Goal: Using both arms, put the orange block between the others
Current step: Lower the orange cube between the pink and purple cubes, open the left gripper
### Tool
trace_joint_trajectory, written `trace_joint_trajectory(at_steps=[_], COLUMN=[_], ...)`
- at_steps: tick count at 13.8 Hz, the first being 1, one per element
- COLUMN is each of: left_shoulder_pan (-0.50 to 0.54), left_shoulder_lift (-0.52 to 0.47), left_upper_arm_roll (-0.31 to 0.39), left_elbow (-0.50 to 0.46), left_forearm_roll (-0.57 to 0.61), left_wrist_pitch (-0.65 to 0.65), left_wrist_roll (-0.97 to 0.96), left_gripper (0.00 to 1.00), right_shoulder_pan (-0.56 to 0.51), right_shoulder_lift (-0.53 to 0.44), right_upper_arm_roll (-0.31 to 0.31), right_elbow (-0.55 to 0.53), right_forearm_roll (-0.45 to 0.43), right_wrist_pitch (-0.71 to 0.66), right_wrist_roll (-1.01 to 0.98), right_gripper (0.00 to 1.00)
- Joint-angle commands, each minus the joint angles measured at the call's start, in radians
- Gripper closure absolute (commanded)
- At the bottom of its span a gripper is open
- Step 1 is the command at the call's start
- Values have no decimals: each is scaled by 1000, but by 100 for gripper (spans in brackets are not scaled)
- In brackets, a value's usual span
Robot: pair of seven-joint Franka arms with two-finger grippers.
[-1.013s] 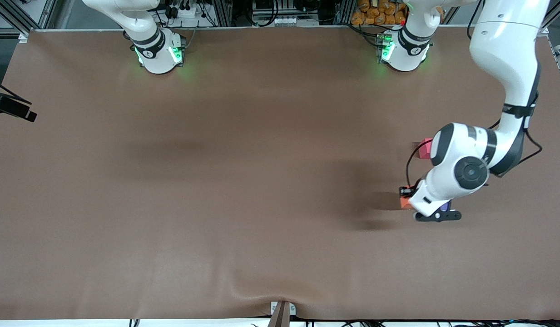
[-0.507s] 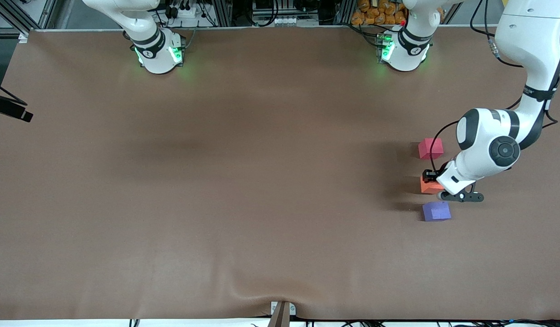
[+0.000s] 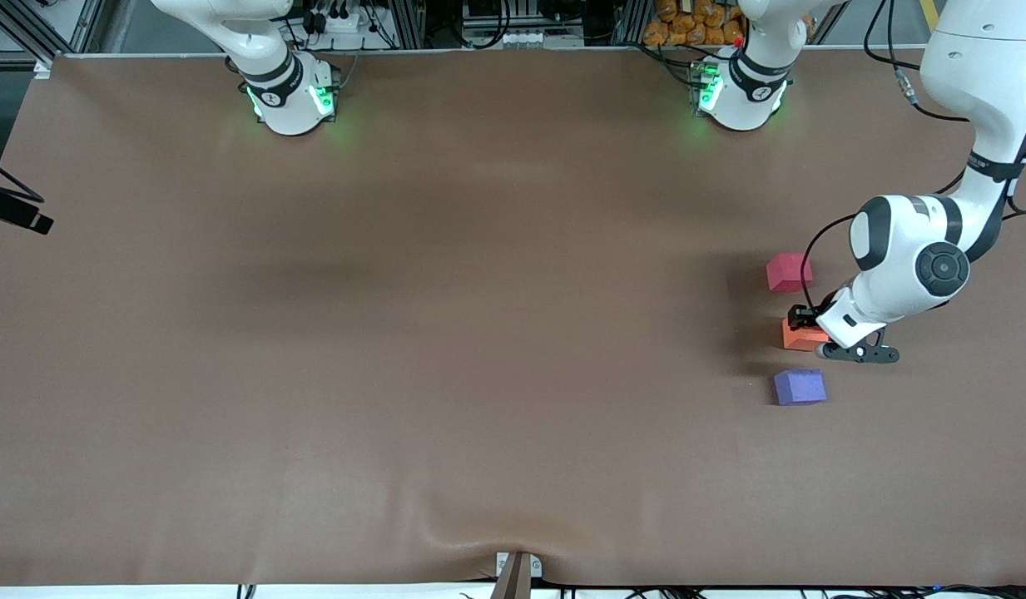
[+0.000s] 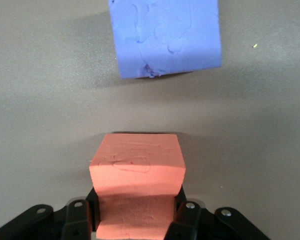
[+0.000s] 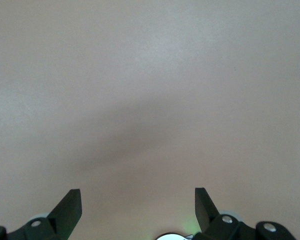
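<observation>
2 pincers: the left pincer point(image 3: 804, 326) is clamped on the orange block point(image 3: 802, 336), between the red-pink cube point(image 3: 788, 272) and blue-purple cube point(image 3: 800, 388); the right pincer point(image 5: 138, 202) waits, spread apart, over bare counter point(image 5: 150, 90).

orange block point(image 3: 801, 335) between others | table point(image 3: 396, 333) under all

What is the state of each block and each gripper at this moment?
orange block: held in the left gripper, between the red-pink and blue-purple blocks.
red-pink block: lying free on the table, farthest from the front camera.
blue-purple block: lying free on the table, nearest the front camera.
left gripper: shut on the orange block.
right gripper: open, holds nothing, over bare table.
</observation>
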Motion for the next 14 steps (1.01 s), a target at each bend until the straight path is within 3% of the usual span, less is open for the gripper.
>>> trace_joint_trajectory(at_steps=[1, 14], left_shoulder_pan=[10, -8], left_shoulder_lift=[-3, 46], left_upper_arm_roll=[-15, -20], left_elbow=[-4, 33], left_forearm_roll=[-1, -2], left_wrist_pitch=[14, 13], left_wrist_roll=[-3, -17], left_gripper=[100, 100], right_shoulder_pan=[-6, 1], right_shoulder_lift=[3, 4], right_upper_arm_roll=[13, 15], right_elbow=[-1, -16], right_forearm_roll=[-3, 16], right_wrist_pitch=[17, 6], right_wrist_roll=[14, 14], right_gripper=[0, 0])
